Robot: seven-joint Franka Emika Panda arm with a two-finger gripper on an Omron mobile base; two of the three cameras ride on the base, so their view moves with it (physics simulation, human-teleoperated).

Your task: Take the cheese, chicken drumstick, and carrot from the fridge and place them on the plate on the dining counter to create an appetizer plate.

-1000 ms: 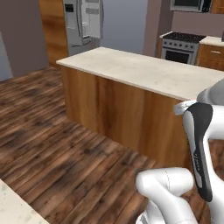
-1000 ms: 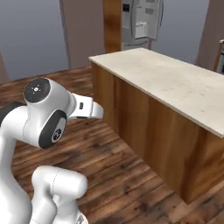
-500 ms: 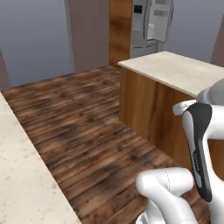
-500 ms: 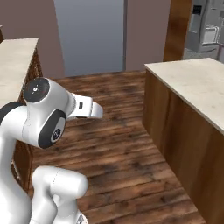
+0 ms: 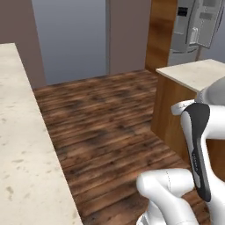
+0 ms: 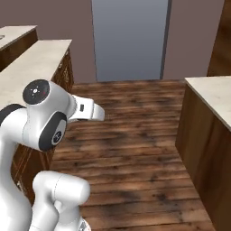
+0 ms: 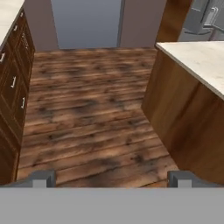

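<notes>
Hand view is looking along the gripper [image 7: 112,179], whose two dark finger tips [image 7: 41,178] are standing far apart at the bottom corners with nothing between them but the wooden floor [image 7: 87,113]; the jaws are spread as wide as they go and are carrying nothing. To the right in this view, a wooden island [image 7: 183,113] with a pale stone top is running up toward the far corner, and the grey fridge [image 7: 203,19] is standing just beyond its far end, against a wood-panelled wall. Along the left edge a row of dark wood cabinet drawers [image 7: 11,94] with small pale handles is lining the floor, under the corner of a speckled counter top.

In the left base view, the fridge [image 5: 197,28] is sitting at the upper right, behind the far corner of the island [image 5: 193,77], its doors showing pale grey panels. A long speckled beige counter [image 5: 22,145] is filling the left side, its near edge running down to the bottom of the picture. The white arm [image 5: 197,149] is rising at the lower right.

In the right base view, the same speckled counter [image 6: 34,61] is stretching along the left behind the arm [image 6: 45,122], and the island [image 6: 210,131] is standing at the right edge, with open floor between them.
</notes>
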